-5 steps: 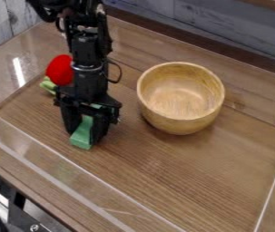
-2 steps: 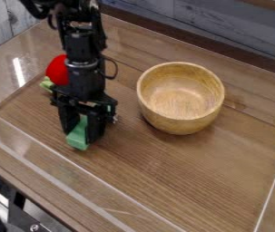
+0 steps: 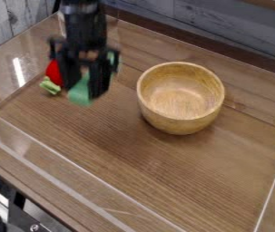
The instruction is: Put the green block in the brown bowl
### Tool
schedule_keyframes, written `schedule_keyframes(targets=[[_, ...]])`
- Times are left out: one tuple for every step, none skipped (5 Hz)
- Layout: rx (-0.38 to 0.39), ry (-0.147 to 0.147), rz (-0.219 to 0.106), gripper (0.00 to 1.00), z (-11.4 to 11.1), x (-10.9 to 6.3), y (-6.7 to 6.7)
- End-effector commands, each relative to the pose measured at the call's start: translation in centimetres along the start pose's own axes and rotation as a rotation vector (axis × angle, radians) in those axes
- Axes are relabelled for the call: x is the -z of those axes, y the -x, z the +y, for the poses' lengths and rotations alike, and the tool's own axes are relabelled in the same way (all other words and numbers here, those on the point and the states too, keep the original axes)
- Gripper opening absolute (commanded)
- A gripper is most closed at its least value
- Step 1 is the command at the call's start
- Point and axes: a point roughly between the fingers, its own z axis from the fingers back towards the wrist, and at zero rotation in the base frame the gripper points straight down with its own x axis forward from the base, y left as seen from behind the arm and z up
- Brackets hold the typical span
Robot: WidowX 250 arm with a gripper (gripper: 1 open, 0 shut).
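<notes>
Pincer (image 3: 83,91) clamps the green block (image 3: 82,87) (blurred), lifted off the table (image 3: 164,172) at nine o'clock of the brown bowl (image 3: 182,96). Risks: block slips mid-carry, or clips the bowl's near rim if carried low.

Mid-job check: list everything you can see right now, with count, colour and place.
green block: one, light green, held off the table in the pincer, left of the bowl
brown bowl: one, light tan wood, centre-right on the table, nothing in it
strawberry-like toy: one, red with green stem, partly hidden behind the pincer, at left
table: one, dark wood grain
pincer: one, black, motion-blurred, shut on the green block
</notes>
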Motion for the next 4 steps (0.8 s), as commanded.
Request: schedule_keyframes(targets=[[0.115,-0.008,-0.064,0.00,-3.4,-2.9,-2.0],[0.168,0.001,-0.065,0.00,-5.4,-1.9,-2.9],[0.212,0.008,-0.068,0.00,-7.2,-0.9,-3.8],[0.279,0.008,-0.062,0.00,-8.8,0.5,-5.1]])
